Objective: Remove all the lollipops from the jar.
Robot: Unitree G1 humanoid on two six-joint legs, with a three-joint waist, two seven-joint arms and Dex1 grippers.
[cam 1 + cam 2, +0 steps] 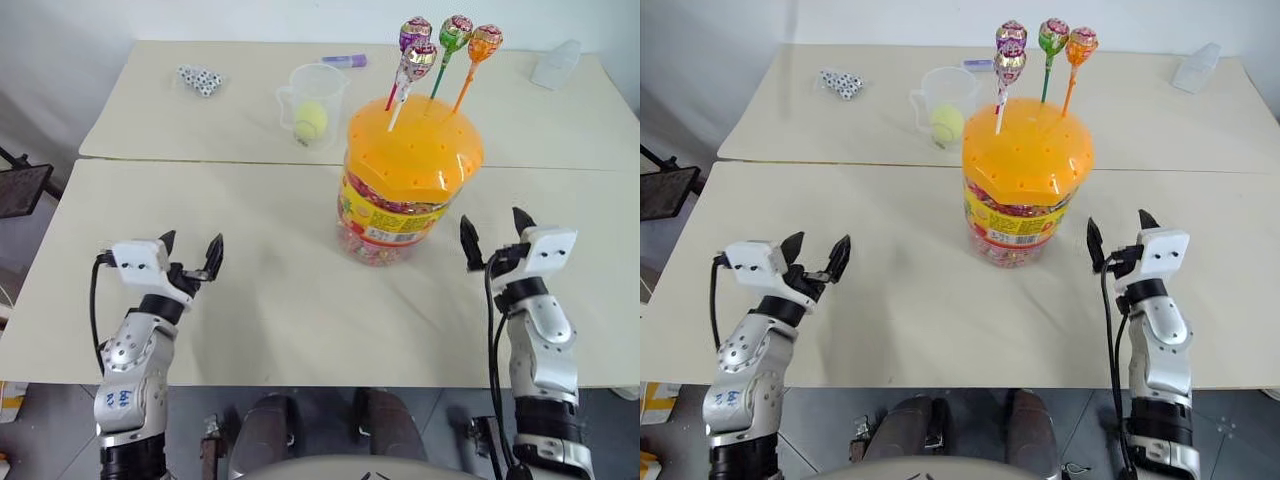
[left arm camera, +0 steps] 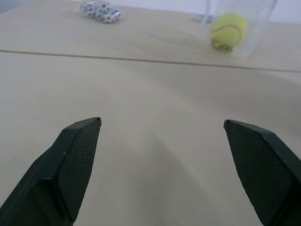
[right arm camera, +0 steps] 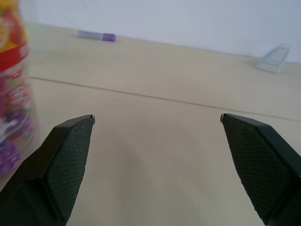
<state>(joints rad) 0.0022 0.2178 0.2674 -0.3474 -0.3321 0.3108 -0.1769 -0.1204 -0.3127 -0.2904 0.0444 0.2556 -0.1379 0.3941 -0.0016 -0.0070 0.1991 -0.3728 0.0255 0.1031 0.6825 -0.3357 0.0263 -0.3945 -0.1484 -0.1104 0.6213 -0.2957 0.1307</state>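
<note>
Orange plastic forms the domed, hole-dotted lid of the jar (image 1: 405, 180), a clear tub packed with wrapped candies and banded by a yellow-red label. It stands upright on the near worktop (image 1: 280, 300), a little right of the middle and close to the seam where the far worktop (image 1: 200, 110) begins. Four lollipops (image 1: 440, 50) stand with their sticks pushed into holes near the far side of the lid: a purple one (image 1: 414, 32), a pink-silver one (image 1: 417, 62) just below it, a green one (image 1: 455, 32) and an orange one (image 1: 484, 42), their heads close together above the lid.

On the far worktop, just left of the jar and behind it, a clear measuring cup (image 1: 318, 100) with a handle holds a yellow tennis ball (image 1: 310, 121). Farther left lies a small bundle of black-and-white dice (image 1: 199, 79). A purple marker (image 1: 344, 61) lies near the far edge behind the cup, and a clear plastic piece (image 1: 556, 64) rests at the far right.

The left gripper (image 1: 190, 250) hovers over the near worktop well left of the jar, its fingers (image 2: 70, 165) spread wide and holding nothing. The right gripper (image 1: 495, 235) hangs to the right of the jar, near it but apart, its fingers (image 3: 66, 165) likewise wide and empty.
</note>
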